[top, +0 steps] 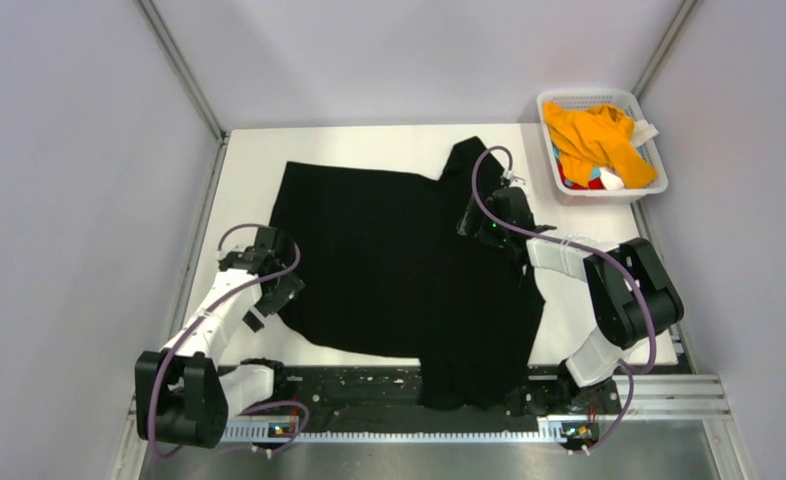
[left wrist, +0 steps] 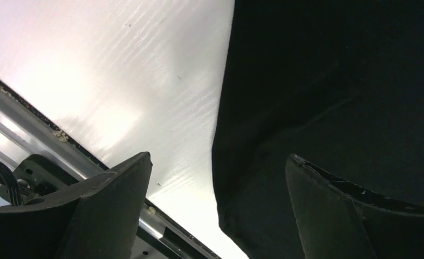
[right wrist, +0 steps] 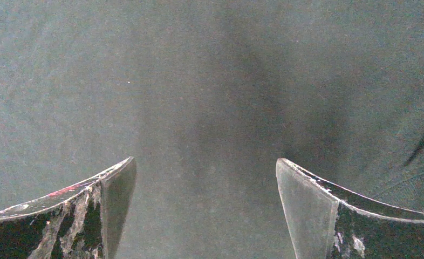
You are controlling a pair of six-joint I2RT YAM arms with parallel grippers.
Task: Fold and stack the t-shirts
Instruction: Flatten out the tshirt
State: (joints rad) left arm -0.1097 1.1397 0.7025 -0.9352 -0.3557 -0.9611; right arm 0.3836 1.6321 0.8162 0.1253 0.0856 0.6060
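A large black t-shirt [top: 389, 260] lies spread on the white table, its lower part hanging over the near edge. My left gripper [top: 281, 292] is open at the shirt's left edge; in the left wrist view [left wrist: 218, 162] the black cloth [left wrist: 334, 97] edge lies between the fingers, one finger over the table, one over the cloth. My right gripper [top: 477, 222] is open low over the shirt's right part; the right wrist view [right wrist: 205, 164] shows only dark cloth [right wrist: 210, 81] between the fingers. An orange-yellow t-shirt [top: 594, 138] lies in the basket with red, blue and white bits.
A white mesh basket [top: 550, 150] stands at the table's far right corner. Bare white table [top: 249, 170] shows left of and behind the black shirt. Grey walls enclose the table on three sides. A metal rail [top: 669, 395] runs along the near edge.
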